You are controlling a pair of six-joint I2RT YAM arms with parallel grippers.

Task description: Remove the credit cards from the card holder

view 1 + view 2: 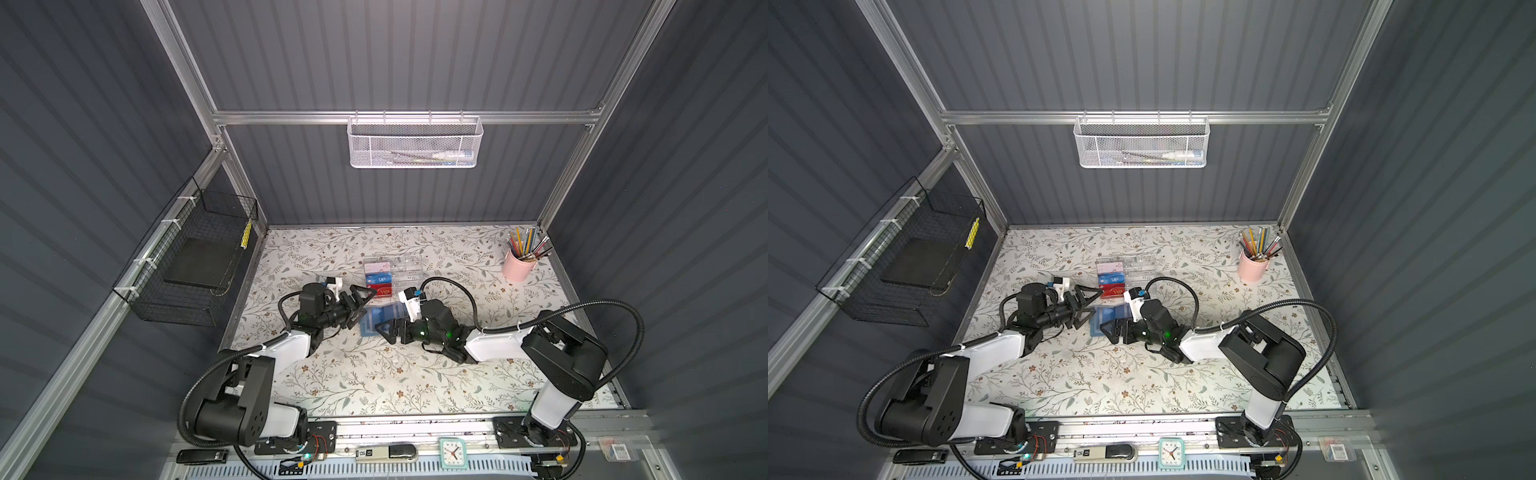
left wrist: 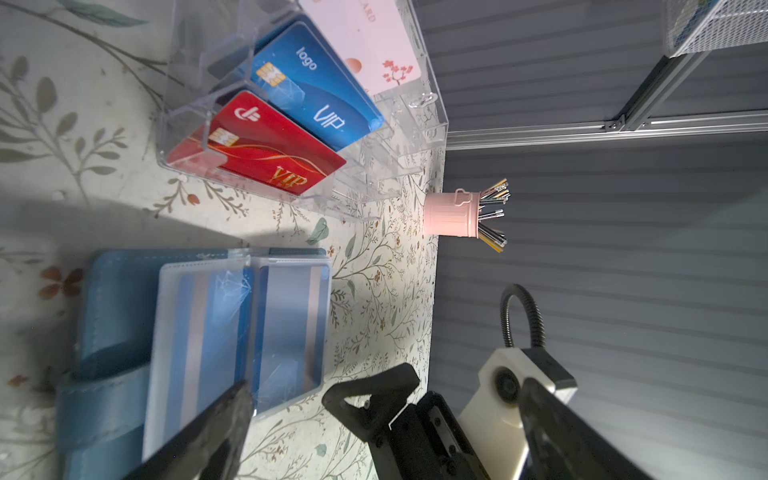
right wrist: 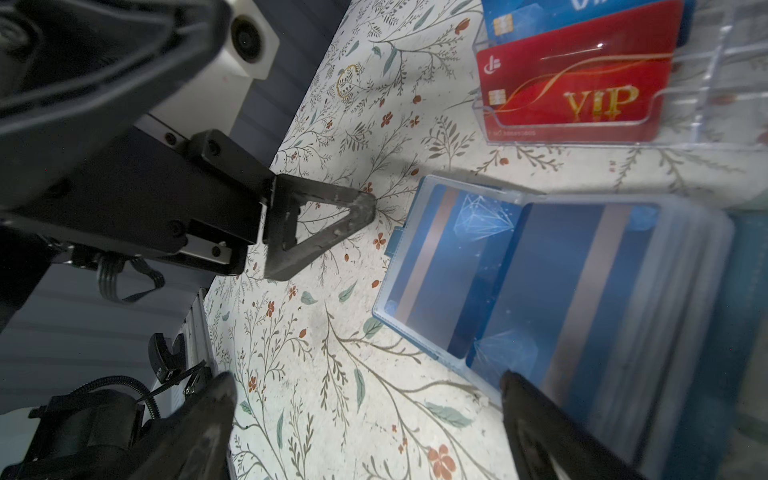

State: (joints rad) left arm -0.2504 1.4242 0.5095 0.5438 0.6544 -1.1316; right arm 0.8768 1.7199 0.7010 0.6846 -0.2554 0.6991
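Note:
The slate-blue card holder (image 1: 376,320) (image 1: 1100,322) lies open and flat mid-table. Its see-through sleeves show bright blue credit cards (image 2: 208,324) (image 3: 457,266), backs up, with a pale stripe. My left gripper (image 1: 363,305) (image 1: 1091,303) hangs open just left of the holder, holding nothing; one of its fingers (image 2: 224,419) is over the sleeves' near edge. My right gripper (image 1: 388,322) (image 1: 1115,323) is open at the holder's front right, low over it. In the right wrist view one of its fingertips (image 3: 523,399) overlaps a sleeve's corner and the other is over bare table.
A clear acrylic box (image 1: 409,270) (image 2: 432,124) behind the holder has a red VIP card (image 2: 257,153), a blue card (image 2: 316,87) and a pink-white card (image 2: 370,45). A pink cup of pencils (image 1: 517,266) stands back right. Wire baskets hang on the left and back walls.

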